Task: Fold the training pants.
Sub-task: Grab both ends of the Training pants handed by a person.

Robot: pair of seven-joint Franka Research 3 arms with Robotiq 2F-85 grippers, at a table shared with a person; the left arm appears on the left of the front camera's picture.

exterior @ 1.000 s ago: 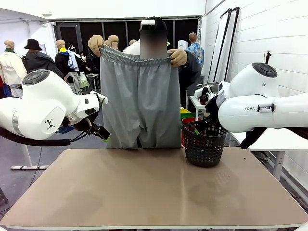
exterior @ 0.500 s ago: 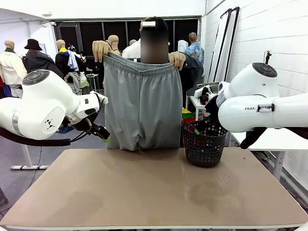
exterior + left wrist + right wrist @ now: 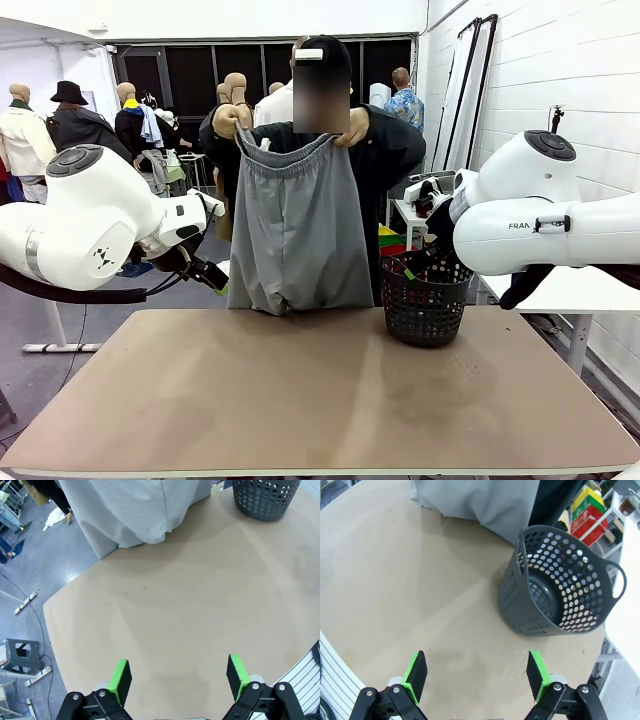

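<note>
Viewing front, I see plain light-grey soft-fabric sweatpants (image 3: 300, 230) held by the person's hands (image 3: 232, 120) at the far edge of the beige table (image 3: 320, 400). Left wrist: left gripper (image 3: 178, 671) jaws spread. Right wrist: right gripper (image 3: 477, 672) jaws spread, black mesh basket (image 3: 560, 595) beyond.

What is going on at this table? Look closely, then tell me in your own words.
A person at the far side holds the grey training pants up by the waistband with both hands, the fabric hanging down to the far edge of the table. The left arm and right arm wait at the sides, jaws open, holding nothing. A black basket stands on the table's right side and looks empty.
</note>
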